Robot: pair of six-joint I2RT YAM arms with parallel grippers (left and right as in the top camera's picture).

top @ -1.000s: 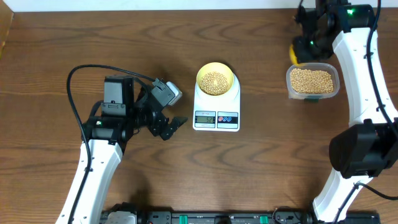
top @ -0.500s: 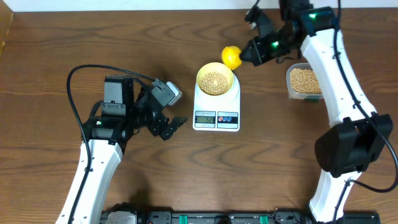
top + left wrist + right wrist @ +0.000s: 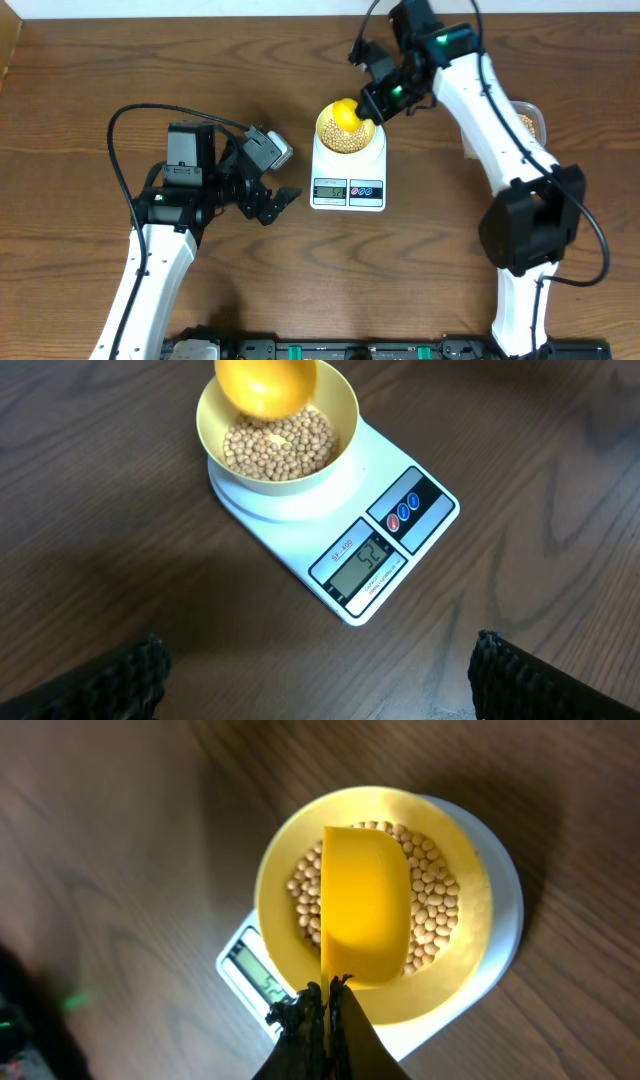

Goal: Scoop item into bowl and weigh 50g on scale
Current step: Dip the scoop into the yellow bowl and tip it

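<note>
The right gripper's [image 3: 374,102] jaws are clenching the yellow scoop [image 3: 365,905], holding it over the soybeans [image 3: 430,910] in the bowl [image 3: 275,890] sitting on the scale [image 3: 290,525]. The left gripper's [image 3: 275,205] jaws are hanging released. Best tipping gently, watching the display [image 3: 362,565].

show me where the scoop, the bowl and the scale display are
scoop [image 3: 365,905], right wrist view, middle of its yellow body
bowl [image 3: 342,412], left wrist view, bare inner wall on the right
scale display [image 3: 365,563], left wrist view, middle of the grey screen
</note>
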